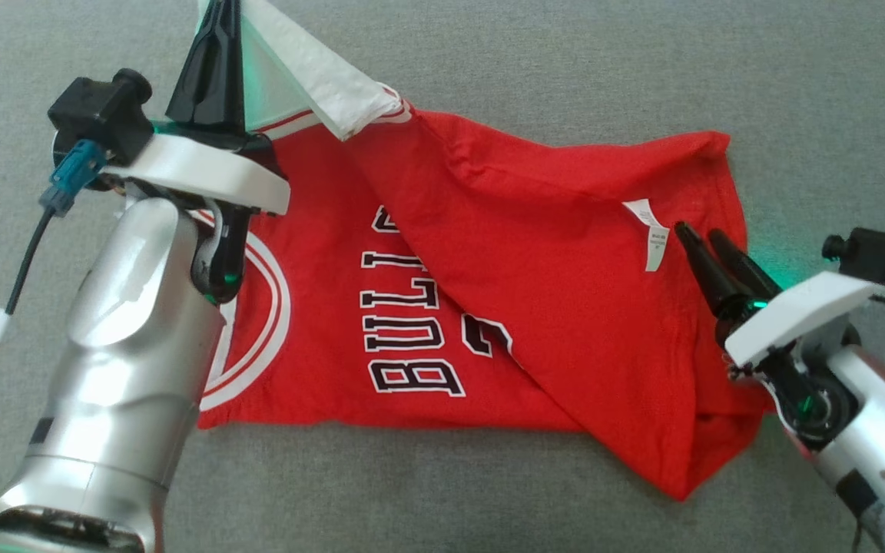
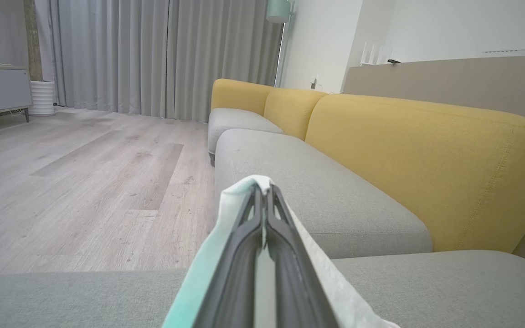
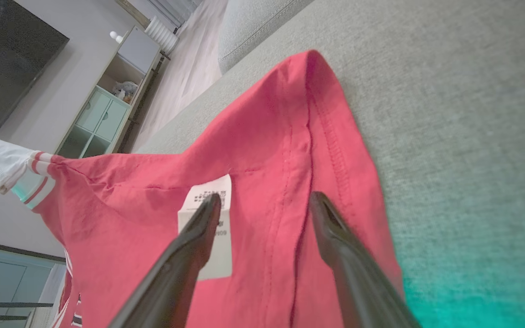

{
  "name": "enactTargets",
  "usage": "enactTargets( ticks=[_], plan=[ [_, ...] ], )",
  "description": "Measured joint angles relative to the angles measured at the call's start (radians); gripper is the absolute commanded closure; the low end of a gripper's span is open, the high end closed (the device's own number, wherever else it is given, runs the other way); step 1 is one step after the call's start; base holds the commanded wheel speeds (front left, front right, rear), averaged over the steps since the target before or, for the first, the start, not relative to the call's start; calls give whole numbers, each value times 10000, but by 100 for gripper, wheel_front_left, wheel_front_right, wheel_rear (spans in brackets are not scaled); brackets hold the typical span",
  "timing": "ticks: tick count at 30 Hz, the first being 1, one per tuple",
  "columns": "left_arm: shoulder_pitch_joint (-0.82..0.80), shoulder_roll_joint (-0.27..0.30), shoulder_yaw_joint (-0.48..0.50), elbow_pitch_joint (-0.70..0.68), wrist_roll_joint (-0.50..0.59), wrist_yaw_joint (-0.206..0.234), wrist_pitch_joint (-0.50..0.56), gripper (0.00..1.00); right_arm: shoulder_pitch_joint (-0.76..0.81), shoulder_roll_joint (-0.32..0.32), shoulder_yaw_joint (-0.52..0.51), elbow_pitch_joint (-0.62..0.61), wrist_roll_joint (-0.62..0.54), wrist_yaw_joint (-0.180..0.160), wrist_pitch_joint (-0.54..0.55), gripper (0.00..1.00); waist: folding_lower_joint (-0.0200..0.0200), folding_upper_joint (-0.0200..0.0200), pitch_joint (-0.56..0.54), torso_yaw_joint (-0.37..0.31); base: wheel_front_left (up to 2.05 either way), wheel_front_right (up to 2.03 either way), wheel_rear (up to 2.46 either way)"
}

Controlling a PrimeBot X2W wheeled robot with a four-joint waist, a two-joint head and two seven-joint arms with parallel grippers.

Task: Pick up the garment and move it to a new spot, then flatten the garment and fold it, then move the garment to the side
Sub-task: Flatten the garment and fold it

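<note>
Lying across the grey sofa seat point(image 1: 796, 92), the red jersey point(image 1: 565, 292) shows its printed front, with a broad flap of red cloth draped slantwise over the lettering. The left claw point(image 1: 221, 11) is pressed together on the white sleeve point(image 1: 319, 69) at the jersey's far left corner and holds it raised off the seat. In the left wrist view, white cloth hugs both sides of the closed fingers. The right claw point(image 1: 700, 232) is spread wide at the jersey's right end and holds nothing. Its tips sit over the red cloth just beside the white label point(image 1: 654, 230). In the right wrist view one tip overlaps that label and the other lies by the stitched hem point(image 3: 335, 150). Whether the tips touch the cloth cannot be told.
</note>
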Motion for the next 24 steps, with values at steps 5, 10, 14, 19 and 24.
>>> enactTargets(
  ticks=[5, 10, 14, 19, 24],
  plan=[
    [-2, -56, -90, 94, -71, -6, -54, 100, -547, 50, 157, 633, 297, 0, 349, 0, 0, 0, -7, 96, 0, 0, 0],
    [-4, -121, -153, 161, -73, -73, -65, 100, -808, 73, 242, 903, 460, 0, 625, 0, 0, 0, -23, 145, 0, 0, 0],
    [-6, -169, -157, 173, -73, -73, -86, 100, -882, 58, 309, 965, 506, 0, 637, 24, -1, 0, -14, 174, 0, 0, 0],
    [-7, -186, -153, 165, -73, -73, -100, 100, -1042, -2, 443, 993, 575, 0, 633, 63, 0, 0, 24, 196, 0, 0, 0],
    [-8, -188, -151, 151, -73, -73, -100, 100, -1131, -17, 556, 1011, 591, 0, 575, 100, 0, 0, 45, 191, 0, 0, 0]
  ],
)
